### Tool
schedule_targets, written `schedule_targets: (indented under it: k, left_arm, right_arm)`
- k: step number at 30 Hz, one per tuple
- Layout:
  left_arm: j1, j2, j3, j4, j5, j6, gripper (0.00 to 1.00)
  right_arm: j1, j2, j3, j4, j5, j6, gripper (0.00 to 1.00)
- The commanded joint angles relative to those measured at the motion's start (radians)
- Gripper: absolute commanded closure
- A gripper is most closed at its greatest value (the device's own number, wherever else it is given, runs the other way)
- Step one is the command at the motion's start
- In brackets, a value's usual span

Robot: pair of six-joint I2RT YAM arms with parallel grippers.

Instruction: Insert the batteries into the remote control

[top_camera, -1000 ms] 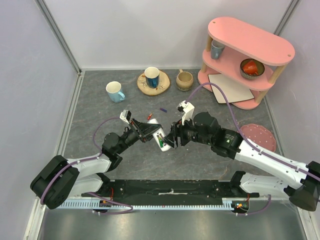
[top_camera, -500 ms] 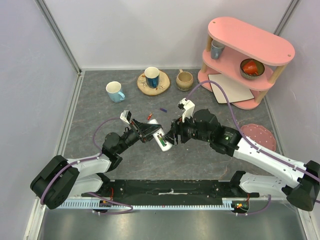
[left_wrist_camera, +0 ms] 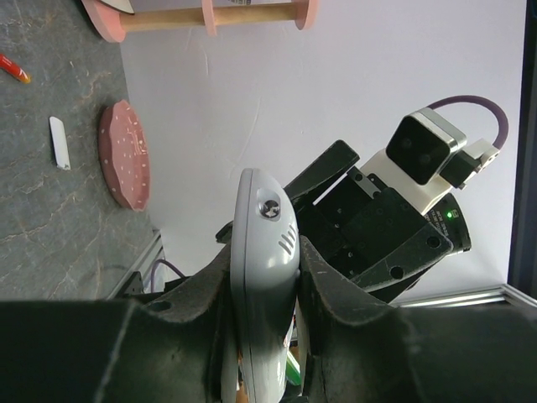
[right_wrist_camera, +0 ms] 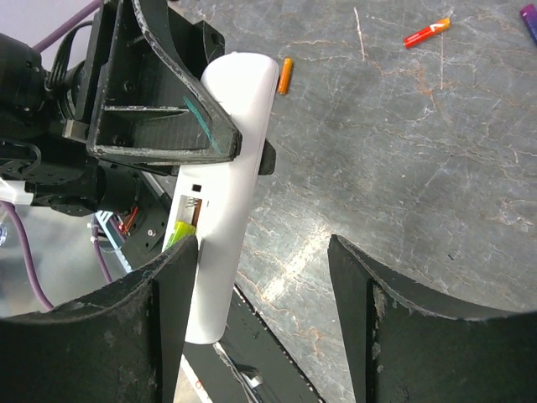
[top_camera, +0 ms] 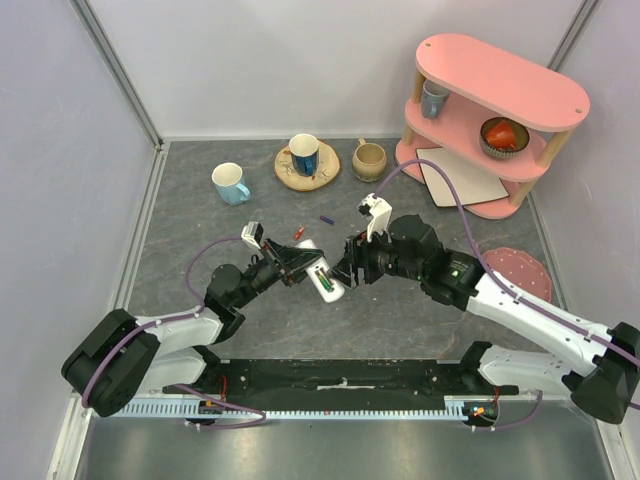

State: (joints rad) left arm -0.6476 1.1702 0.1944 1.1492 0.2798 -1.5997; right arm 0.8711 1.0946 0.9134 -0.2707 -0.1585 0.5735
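Observation:
My left gripper [top_camera: 303, 262] is shut on the remote control [top_camera: 320, 270], a slim white remote held off the table with its slot side turned toward the right arm. In the left wrist view the remote [left_wrist_camera: 267, 269] is pinched between both fingers of the left gripper [left_wrist_camera: 264, 277]. My right gripper [right_wrist_camera: 262, 248] is open, its left finger against the remote [right_wrist_camera: 231, 185] beside the open slot, where a green-yellow piece [right_wrist_camera: 178, 235] shows. A red battery [top_camera: 298, 233] and a blue-purple battery [top_camera: 326, 219] lie on the table beyond the grippers.
At the back stand a blue-and-white mug [top_camera: 230, 183], a cup on a wooden coaster [top_camera: 304, 155], a beige mug [top_camera: 368, 160] and a pink two-level shelf [top_camera: 490, 110]. A pink disc [top_camera: 515, 270] lies right. A small white strip [left_wrist_camera: 59, 143] lies on the table.
The right arm has shifted slightly toward the far side next to the remote. The left gripper keeps its hold on the remote in much the same place.

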Motion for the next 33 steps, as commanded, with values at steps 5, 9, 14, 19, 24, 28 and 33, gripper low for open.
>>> schedule_targets:
  k: [5,9,14,19,24,28,33]
  left_arm:
    - [-0.003,0.014,0.005,0.072,0.013,0.017,0.98]
    - [-0.003,0.016,0.008,0.073,0.016,0.015,0.98]
    - [-0.003,0.009,0.007,0.070,0.024,0.015,0.98]
    - [-0.003,0.008,0.020,0.060,0.044,0.023,0.98]
    - [-0.003,0.008,0.027,0.052,0.056,0.027,0.98]
    - [-0.003,0.009,0.033,0.052,0.067,0.029,0.98]
    - [-0.003,0.009,0.037,0.052,0.079,0.032,0.98]
  right_arm:
    - [-0.023,-0.163,-0.005,0.022,0.001,-0.024,0.28]
    - [-0.021,-0.225,-0.073,0.074,-0.065,-0.027,0.28]
    - [-0.023,-0.243,-0.133,0.116,-0.157,-0.046,0.30]
    - [-0.020,-0.219,-0.139,0.110,-0.225,-0.069,0.30]
    - [-0.020,-0.203,-0.136,0.122,-0.237,-0.073,0.28]
    - [-0.021,-0.179,-0.136,0.125,-0.242,-0.078,0.28]
    - [-0.021,-0.144,-0.125,0.120,-0.256,-0.086,0.28]
